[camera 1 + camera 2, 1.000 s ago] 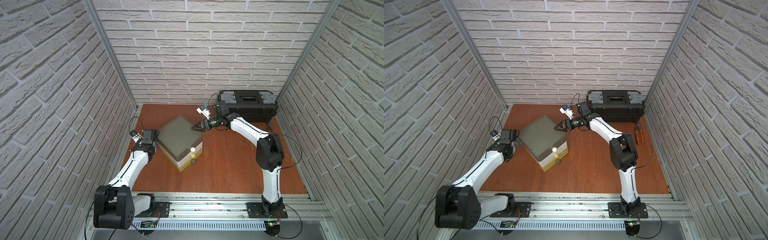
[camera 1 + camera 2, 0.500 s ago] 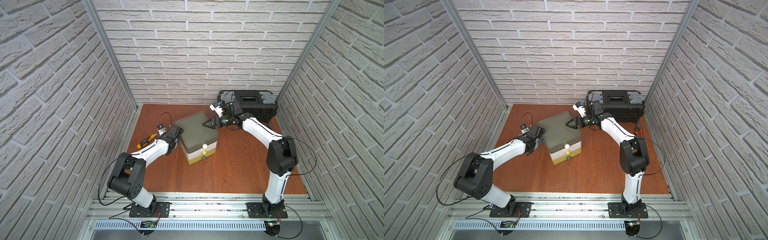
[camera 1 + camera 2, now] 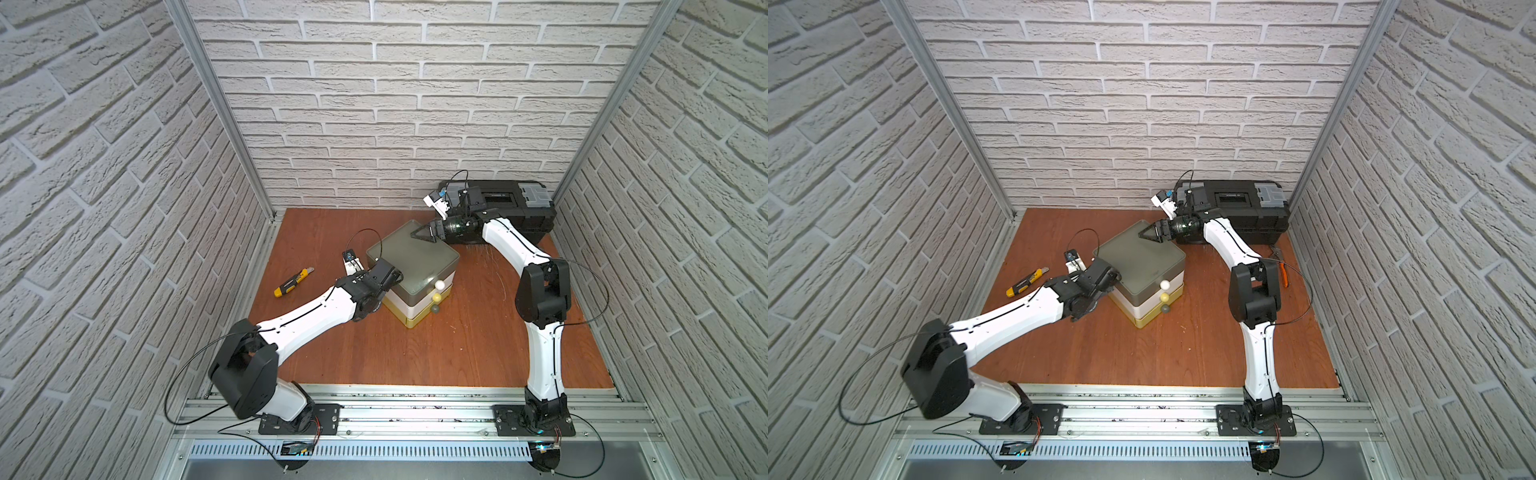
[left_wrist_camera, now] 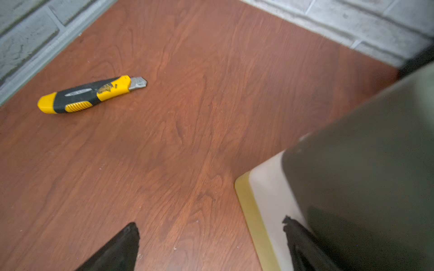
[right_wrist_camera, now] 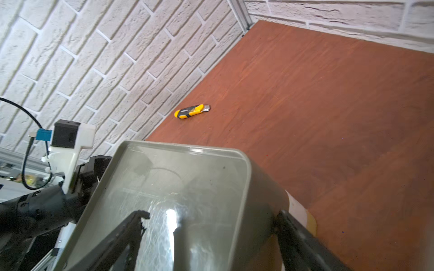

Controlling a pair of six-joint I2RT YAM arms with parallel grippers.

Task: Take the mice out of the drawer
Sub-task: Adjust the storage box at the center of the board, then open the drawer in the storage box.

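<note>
— Where are the mice?
— Out of sight. All the drawers of the three-drawer plastic chest with a grey lid (image 3: 415, 262) are pushed in. Their round ball knobs (image 3: 439, 284) face 5 o'clock, so nothing inside shows.
— And the left gripper (image 4: 210, 231)?
— Jaws wide, at the chest's 8 o'clock corner. One finger (image 4: 296, 241) lies against the chest's side wall and its mate is over the brown wooden tabletop (image 3: 415, 353). The corner sits between them.
— The right gripper (image 5: 211, 215)?
— Also spread wide, at the chest's 12 o'clock corner. It straddles the lid's edge, one finger above the lid and one beside the outer wall, holding nothing.
— Anything else?
— A yellow-and-black utility knife (image 3: 293, 282) lies at 9 o'clock from the chest, well apart. A black plastic toolbox (image 3: 511, 199) stands at 1 o'clock, against the back wall.
</note>
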